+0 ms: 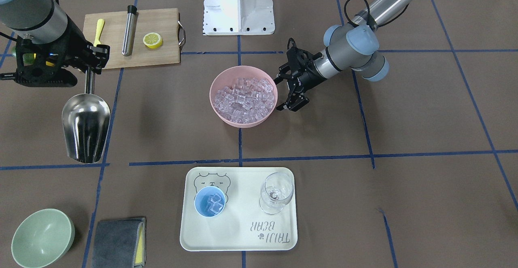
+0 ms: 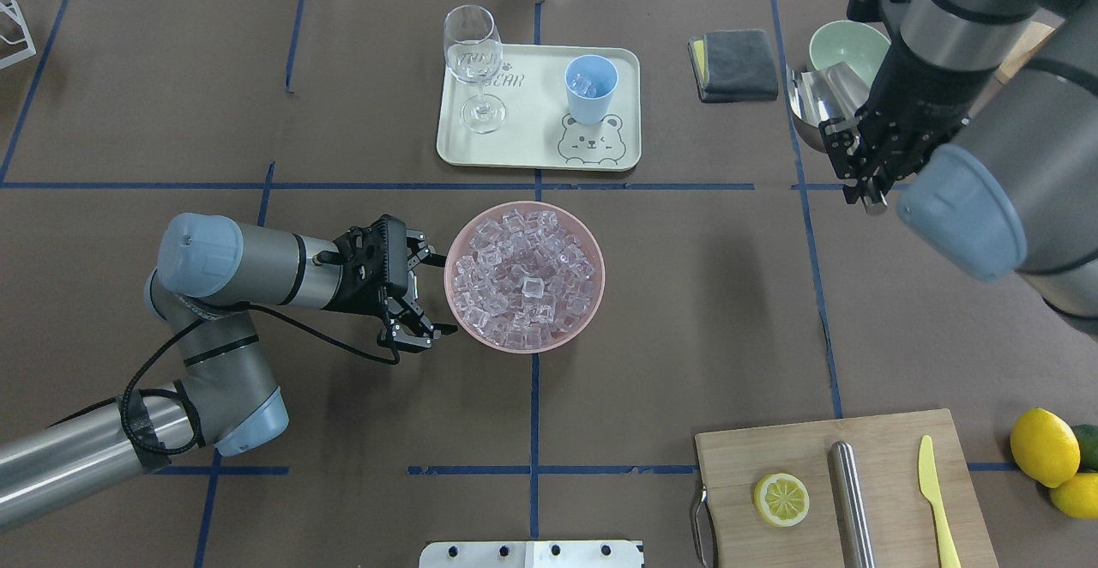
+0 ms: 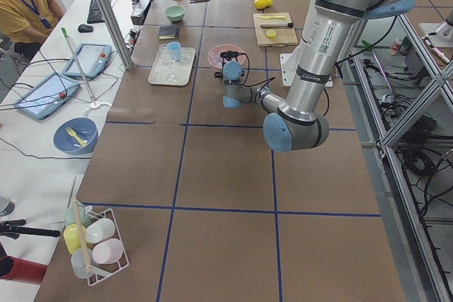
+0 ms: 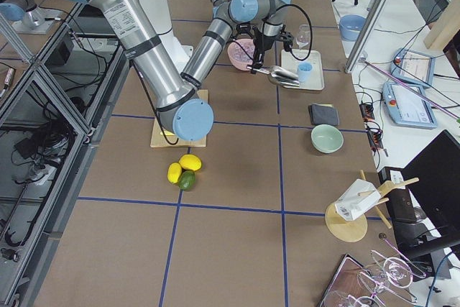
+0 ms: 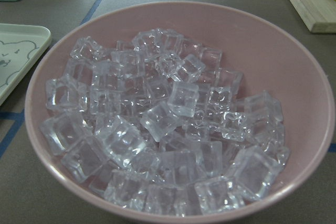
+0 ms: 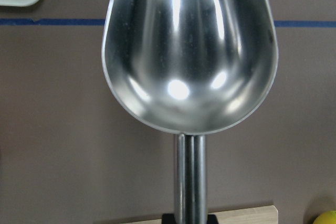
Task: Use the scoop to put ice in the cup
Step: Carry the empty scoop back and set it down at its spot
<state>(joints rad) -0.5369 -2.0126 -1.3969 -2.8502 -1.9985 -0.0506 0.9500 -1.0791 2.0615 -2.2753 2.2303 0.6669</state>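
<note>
The steel scoop (image 1: 85, 128) is empty and hangs above the table, its handle held in my shut right gripper (image 1: 92, 59). It also shows in the overhead view (image 2: 819, 109) and fills the right wrist view (image 6: 189, 51). The ice (image 1: 244, 98) is piled in a pink bowl (image 1: 212, 102) at the table's middle, and it shows close up in the left wrist view (image 5: 168, 129). My left gripper (image 1: 286, 93) is open and empty right beside the bowl. The light-blue cup (image 1: 210, 201) stands on a cream tray (image 1: 243, 235) and holds a few ice cubes.
A clear stemmed glass (image 1: 276, 193) stands on the tray beside the cup. A green bowl (image 1: 42, 238) and a grey cloth (image 1: 118, 242) lie near the scoop's side. A cutting board (image 1: 162, 55) carries a lemon half (image 1: 153, 40), a steel cylinder (image 1: 129, 31) and a yellow knife (image 1: 98, 31).
</note>
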